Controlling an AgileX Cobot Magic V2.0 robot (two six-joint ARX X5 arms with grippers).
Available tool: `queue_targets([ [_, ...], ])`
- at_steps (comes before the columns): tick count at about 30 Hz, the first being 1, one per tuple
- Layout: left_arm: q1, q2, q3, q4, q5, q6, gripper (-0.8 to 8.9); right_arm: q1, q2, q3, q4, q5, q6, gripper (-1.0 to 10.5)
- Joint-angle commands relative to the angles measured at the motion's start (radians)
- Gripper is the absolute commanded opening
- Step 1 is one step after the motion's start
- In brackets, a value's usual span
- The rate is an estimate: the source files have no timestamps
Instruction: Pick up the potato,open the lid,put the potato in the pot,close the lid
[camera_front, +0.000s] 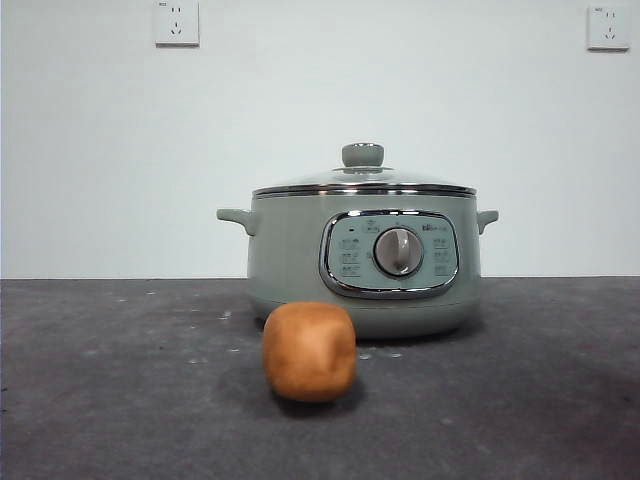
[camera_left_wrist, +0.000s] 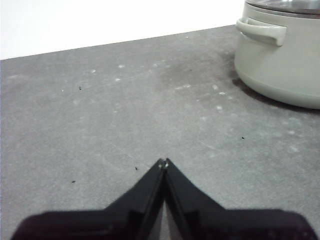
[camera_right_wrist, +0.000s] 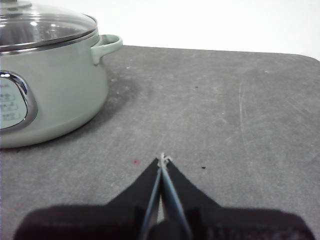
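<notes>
The left claw (camera_left_wrist: 164, 162) is hanging over bare surface (camera_left_wrist: 125, 125) with its two black jaws pressed tight together, and it is holding nothing. The right claw (camera_right_wrist: 162, 160) is doing the same on the other side: jaws closed, nothing between them. Both are waiting near the pot, each by one of its small handles.

So the job looks like it is only just starting. The first step, picking up the potato, is not yet done. For that, I think one claw is going to need to spread its jaws wide, come down over the potato and squeeze its round sides gently so it is not rolling away.

The front view is showing things the wrist views are missing. Only there is the potato (camera_front: 309, 351) showing, sitting on the surface just in front of the pot (camera_front: 300, 260). Only there is the whole lid (camera_front: 363, 183) showing too, resting shut on the pot with its green knob (camera_front: 363, 154) on top. The wrist views are showing the claws, and the front view is not showing them at all.
</notes>
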Motion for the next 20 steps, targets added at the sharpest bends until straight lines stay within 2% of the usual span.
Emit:
queue_targets([
  [1, 0.003, 0.0, -0.011, 0.008, 0.002, -0.015, -0.01, 0.0, -0.001, -0.006, 0.0, 0.0, 0.005, 0.0],
  [7, 0.003, 0.0, -0.011, 0.013, 0.002, -0.147, -0.01, 0.0, -0.001, -0.006, 0.004, -0.023, 0.013, 0.0],
  [14, 0.003, 0.0, 0.006, 0.009, 0.018, -0.248, -0.06, 0.0, -0.001, 0.003, 0.044, -0.03, 0.235, -0.1],
  [17, 0.003, 0.001, 0.04, -0.017, 0.028, -0.28, -0.06, 0.0, -0.001, 0.036, 0.055, -0.03, 0.311, -0.1],
  [20, 0.003, 0.006, 0.094, -0.057, 0.027, -0.306, -0.06, 0.0, 0.008, 0.093, 0.052, -0.03, 0.355, -0.1],
])
